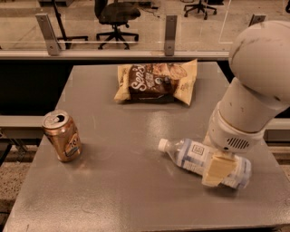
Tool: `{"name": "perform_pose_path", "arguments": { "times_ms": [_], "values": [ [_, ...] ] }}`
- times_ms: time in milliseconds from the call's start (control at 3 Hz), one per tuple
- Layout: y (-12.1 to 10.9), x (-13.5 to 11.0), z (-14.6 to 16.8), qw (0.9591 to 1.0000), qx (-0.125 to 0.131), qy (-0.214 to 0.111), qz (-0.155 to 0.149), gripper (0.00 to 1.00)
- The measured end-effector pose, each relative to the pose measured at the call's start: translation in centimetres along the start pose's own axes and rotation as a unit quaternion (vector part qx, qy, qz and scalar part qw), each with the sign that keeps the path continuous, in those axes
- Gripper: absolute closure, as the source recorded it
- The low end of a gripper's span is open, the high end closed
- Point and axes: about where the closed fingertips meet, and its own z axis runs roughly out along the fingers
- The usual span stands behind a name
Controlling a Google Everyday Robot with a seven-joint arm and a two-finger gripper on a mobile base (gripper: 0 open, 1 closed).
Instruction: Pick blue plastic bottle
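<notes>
Nearest to the camera, on the right part of the grey table (122,195), the blue plastic bottle (189,156) lies on its side. Its long axis runs almost left to right. The white cap points to the left and a little away from the camera, and the base points to the right and a little toward the near edge.

The gripper (216,172) hangs from the big white arm (253,95) and comes down over the base half of the bottle, over the label. Its cream-coloured tip covers the near flank of the bottle there and stands across the long axis, not along it. So the bottle is directly at the gripper, not beside it. This crossing is, in my judgement, what the coming lift depends on, because the hold would be nearer to the middle than to the base, and the cap end should not drop. Whether the gripper is spread or already pressed on the bottle, I cannot tell.

Farther back on the left stands a gold-brown drink can (62,136), upright and open, well apart from the bottle. Near the far edge lies a brown and yellow snack bag (156,81), flat. Behind the table there is a glass barrier with metal posts (170,27), and beyond it an office chair (115,13).
</notes>
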Motion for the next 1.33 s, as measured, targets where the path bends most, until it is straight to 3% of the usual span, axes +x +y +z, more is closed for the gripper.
{"name": "perform_pose_path", "arguments": {
  "times_ms": [667,1000,1333],
  "values": [
    [-1.3,-0.5,-1.9,1.0,-0.005,-0.003,0.008,0.86],
    [-3.2,-1.0,-5.1,0.9998,0.005,-0.019,0.005,1.0],
    [-7.2,-2.7,-10.8,0.9978,0.044,-0.044,-0.021,1.0]
  ]
}}
